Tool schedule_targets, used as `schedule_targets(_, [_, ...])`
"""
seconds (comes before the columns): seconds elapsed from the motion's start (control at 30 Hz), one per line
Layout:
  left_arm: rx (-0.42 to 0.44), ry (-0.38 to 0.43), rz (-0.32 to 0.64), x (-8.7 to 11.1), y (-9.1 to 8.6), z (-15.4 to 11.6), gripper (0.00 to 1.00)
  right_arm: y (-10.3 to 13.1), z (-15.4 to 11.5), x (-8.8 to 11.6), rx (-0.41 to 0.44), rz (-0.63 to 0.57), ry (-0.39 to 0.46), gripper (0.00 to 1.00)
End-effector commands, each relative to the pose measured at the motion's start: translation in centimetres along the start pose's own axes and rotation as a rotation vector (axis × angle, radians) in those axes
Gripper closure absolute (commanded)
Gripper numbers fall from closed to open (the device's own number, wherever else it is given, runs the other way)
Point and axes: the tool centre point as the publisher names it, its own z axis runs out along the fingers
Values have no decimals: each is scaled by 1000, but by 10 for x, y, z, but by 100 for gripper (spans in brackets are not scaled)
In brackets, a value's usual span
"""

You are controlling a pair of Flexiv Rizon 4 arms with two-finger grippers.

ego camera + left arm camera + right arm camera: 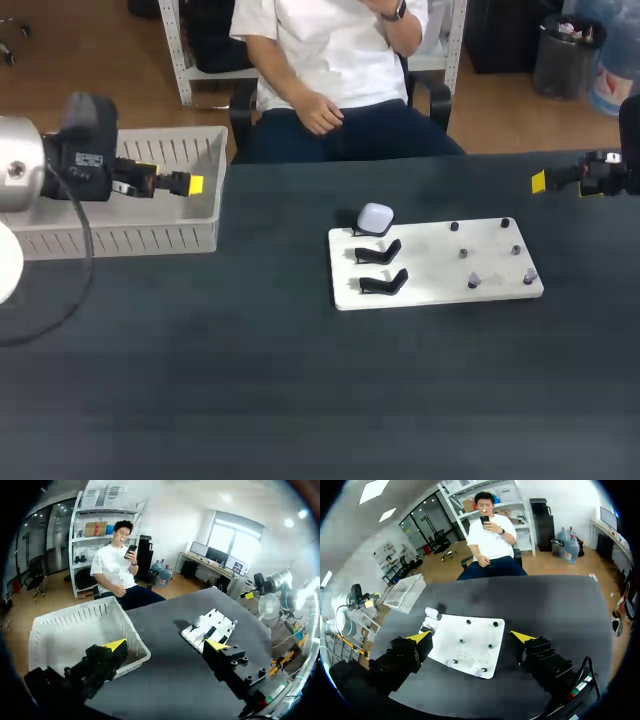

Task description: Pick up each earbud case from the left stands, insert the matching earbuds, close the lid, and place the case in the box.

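On the white board's [440, 262] far-left stand sits the only earbud case [375, 218]. The left gripper [166, 645], off to the board's left by the box [205, 215], should come in square, straddle the case's sides and lift it straight off. Both claws gape wide and hold nothing, with the right gripper [470, 636] hanging beyond the board's right end.

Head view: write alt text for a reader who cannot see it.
A white board on the dark table holds one white earbud case on the farthest of three black stands at its left end, the other two empty. The left gripper hangs over a white box at the left, the right gripper at the table's far right edge.
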Motion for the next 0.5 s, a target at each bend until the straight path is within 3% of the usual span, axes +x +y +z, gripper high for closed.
schedule_targets(0.03, [421,-453,497,4,-2,10,0,0,0,0,1,-1,0,0])
schedule_targets(0.1, [417,-391,533,1,-10,13,0,0,0,0,1,-1,0,0])
schedule_targets(0.5, [417,-391,533,1,-10,13,0,0,0,0,1,-1,0,0])
